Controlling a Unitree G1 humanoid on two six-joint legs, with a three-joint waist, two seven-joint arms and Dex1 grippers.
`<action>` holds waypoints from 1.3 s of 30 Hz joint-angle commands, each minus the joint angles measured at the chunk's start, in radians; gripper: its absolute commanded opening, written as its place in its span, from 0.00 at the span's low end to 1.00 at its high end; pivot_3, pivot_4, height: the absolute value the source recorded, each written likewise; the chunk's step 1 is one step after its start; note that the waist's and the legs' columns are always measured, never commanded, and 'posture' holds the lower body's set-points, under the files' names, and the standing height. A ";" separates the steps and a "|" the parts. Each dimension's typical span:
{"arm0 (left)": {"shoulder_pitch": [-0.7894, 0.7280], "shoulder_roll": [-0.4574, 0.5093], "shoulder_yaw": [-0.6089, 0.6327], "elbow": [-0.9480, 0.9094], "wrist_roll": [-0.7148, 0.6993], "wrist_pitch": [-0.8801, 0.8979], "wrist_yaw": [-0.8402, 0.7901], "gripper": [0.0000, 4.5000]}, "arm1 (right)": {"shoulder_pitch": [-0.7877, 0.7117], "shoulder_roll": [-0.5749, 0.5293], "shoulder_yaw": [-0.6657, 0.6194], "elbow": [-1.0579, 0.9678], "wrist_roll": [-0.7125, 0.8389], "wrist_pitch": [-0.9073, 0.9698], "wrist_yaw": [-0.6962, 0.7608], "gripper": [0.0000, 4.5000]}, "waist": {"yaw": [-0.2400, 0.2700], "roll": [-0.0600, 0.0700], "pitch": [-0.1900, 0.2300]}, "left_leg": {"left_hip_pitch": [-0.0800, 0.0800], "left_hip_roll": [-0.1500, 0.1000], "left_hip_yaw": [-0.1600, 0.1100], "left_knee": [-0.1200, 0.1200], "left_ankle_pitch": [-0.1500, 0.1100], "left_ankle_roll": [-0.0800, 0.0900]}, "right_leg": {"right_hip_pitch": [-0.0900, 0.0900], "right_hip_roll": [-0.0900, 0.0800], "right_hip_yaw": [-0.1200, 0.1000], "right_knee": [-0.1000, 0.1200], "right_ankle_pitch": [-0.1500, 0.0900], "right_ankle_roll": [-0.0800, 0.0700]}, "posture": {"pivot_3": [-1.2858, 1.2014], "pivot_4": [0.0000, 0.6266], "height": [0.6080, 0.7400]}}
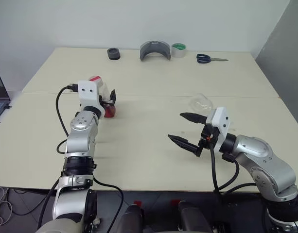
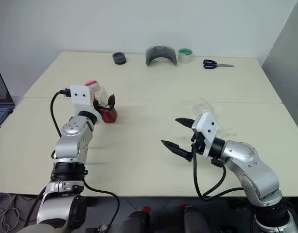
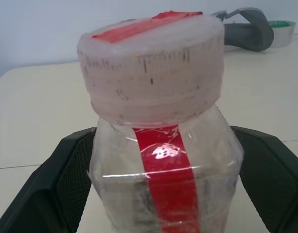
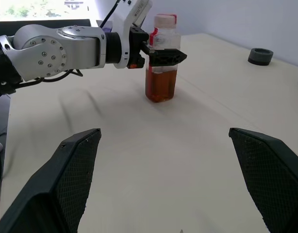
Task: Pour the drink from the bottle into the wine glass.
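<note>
Bottle (image 4: pixel 162 63) stands upright on the table (image 1: pixel 153 131), capped, half full of reddish-brown drink (image 4: pixel 161 85), between the left gripper's (image 4: pixel 164 57) spread fingers. Right gripper (image 1: pixel 186 128) gapes wide, empty.

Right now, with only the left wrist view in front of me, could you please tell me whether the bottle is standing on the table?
Observer: Yes, the bottle stands upright on the table.
Operator: Thank you. How much drink is in it?
Observer: The drink fills roughly the lower half.
Operator: And where is the wine glass?
Observer: The wine glass is on the robot's right, partly hidden behind the open right tool; I cannot tell whether it is upright.
</note>
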 commanded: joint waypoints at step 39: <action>-0.131 -0.023 -0.303 -0.089 -0.272 -0.003 -0.939 0.41 | -0.325 0.138 0.061 -0.027 -0.017 0.253 -0.309 1.00 | -0.004 0.001 0.001 | -0.001 0.000 0.000 0.000 0.000 0.000 | -0.001 0.001 0.001 0.000 0.000 0.000 | 0.52 0.24 1.00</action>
